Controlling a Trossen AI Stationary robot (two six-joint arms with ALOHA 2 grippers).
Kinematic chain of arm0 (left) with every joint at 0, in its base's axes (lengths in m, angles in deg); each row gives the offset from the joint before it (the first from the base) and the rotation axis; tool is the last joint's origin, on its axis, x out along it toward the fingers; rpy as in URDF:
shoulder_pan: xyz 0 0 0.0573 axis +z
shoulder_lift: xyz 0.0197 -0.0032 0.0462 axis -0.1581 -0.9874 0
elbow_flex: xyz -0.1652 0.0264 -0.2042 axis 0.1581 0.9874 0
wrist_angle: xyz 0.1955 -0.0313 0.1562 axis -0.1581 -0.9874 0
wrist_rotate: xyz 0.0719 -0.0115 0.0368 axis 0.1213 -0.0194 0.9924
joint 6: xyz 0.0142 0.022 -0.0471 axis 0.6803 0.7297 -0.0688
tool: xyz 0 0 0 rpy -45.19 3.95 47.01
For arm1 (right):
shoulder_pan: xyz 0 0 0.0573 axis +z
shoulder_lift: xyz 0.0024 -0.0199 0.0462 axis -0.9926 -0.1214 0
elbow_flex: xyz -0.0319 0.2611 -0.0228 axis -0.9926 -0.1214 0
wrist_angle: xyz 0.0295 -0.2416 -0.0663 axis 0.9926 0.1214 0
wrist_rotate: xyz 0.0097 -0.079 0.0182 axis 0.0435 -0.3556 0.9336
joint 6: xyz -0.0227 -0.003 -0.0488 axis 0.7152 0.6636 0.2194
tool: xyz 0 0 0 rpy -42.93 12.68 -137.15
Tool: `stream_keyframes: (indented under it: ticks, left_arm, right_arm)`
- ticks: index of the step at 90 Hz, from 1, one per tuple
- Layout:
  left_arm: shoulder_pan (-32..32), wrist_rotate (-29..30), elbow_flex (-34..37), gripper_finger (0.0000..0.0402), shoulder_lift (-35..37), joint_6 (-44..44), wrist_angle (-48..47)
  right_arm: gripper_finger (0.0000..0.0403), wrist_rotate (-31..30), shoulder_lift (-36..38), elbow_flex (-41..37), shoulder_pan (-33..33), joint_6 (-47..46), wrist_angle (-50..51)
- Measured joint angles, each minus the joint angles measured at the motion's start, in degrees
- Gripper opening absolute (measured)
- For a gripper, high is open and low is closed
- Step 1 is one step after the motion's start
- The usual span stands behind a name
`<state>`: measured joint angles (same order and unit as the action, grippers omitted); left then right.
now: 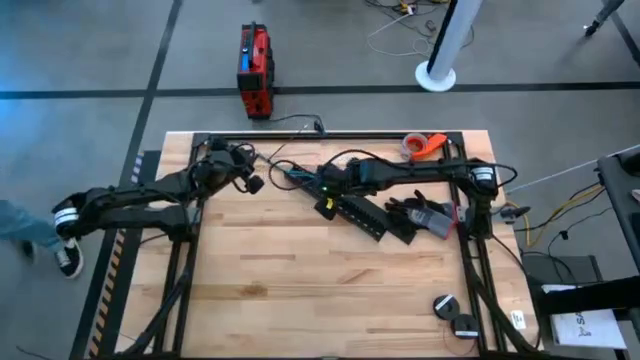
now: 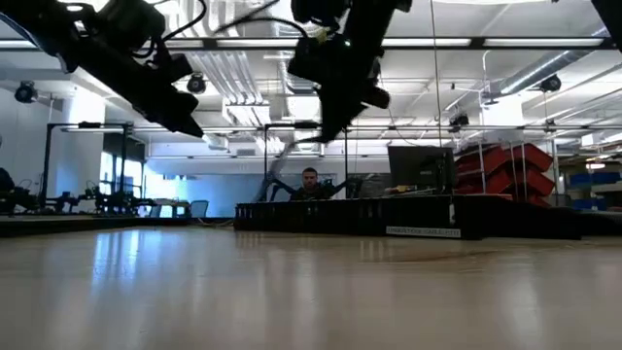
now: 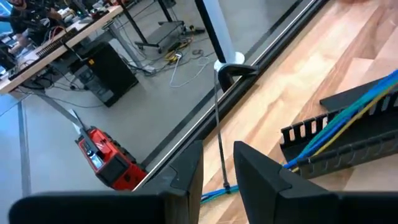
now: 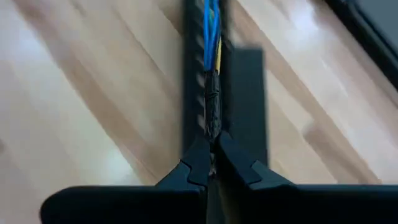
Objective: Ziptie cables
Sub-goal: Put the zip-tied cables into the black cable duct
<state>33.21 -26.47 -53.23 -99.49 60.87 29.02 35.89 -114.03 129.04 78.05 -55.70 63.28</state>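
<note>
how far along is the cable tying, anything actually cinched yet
Done: the cables look gathered into one bunch along the black slotted rail. In hand: the right gripper pinches that bunch. The left gripper hangs open beside a thin strand. Left: a tie is closed around the cables, its long tail still sticking up.

L tool (image 3: 217,171) apart; R tool (image 4: 213,163) clamped.

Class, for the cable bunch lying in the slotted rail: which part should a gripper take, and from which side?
Grip the free stretch of the cables past the slotted rail end, coming from above: there the strands run together and the rail walls don't block the fingers.
</note>
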Motion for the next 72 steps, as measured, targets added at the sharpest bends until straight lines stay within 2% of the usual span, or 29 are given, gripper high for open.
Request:
stream_keyframes:
  ticks: [20,25,33,39,44,54,72]
  left_arm:
    - [0.0,-0.69,0.0,0.0075,0.0,-0.72,-0.1]
    - [0.02,-3.72,0.02,0.0075,-0.25,-1.68,-0.22]
    - [-0.03,-11.98,0.11,0.0075,-0.97,-1.3,-0.19]
    - [-0.07,-16.49,0.11,0.0075,-1.72,-0.87,0.8]
    - [-0.07,-18.02,0.11,0.0075,-2.28,-0.87,1.75]
    - [-0.04,-18.16,-0.02,0.0075,-3.18,-1.49,2.99]
    - [-0.02,-18.18,-0.02,0.0075,-4.26,-1.53,3.77]
  right_arm:
    - [0.0,5.37,0.46,0.0,4.24,-5.71,18.39]
    - [0.0,6.37,0.46,0.0,5.85,-7.07,24.03]
    - [0.0,8.7,0.51,-0.52,8.46,-9.82,29.71]
    - [0.0,12.01,0.52,-1.5,10.2,-11.08,30.31]
    - [0.0,14.74,0.52,-2.15,11.65,-11.46,29.97]
    - [0.0,18.66,-0.06,-3.23,14.17,-11.41,30.26]
    - [0.0,19.62,-1.84,-4.89,16.03,-11.37,31.02]
